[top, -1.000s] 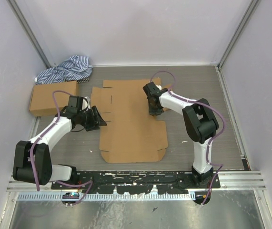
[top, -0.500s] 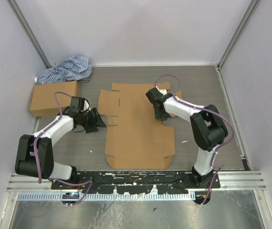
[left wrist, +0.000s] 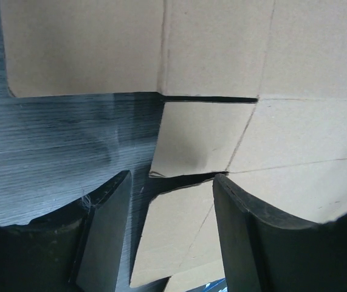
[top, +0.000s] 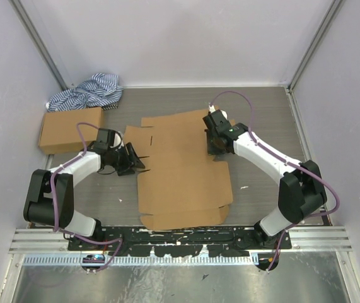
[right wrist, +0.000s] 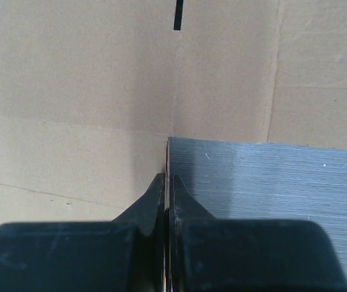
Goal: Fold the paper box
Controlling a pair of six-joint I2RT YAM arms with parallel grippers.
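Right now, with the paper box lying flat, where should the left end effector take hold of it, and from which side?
Probably the small side flap on the left edge of the paper box, coming in low from the left. Slits free that flap on two sides, its outer edge ends at the bare table, and the open left end effector faces it.

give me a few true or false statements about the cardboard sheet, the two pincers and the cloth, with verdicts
1. The flat brown die-cut cardboard sheet lies unfolded on the table. True.
2. The left pincer is shut on a flap. False: it is open, fingers apart by the sheet's left flaps.
3. The right pincer is shut on the sheet's edge. True.
4. The blue-and-white striped cloth lies on the sheet. False: it sits in the far left corner, apart from it.
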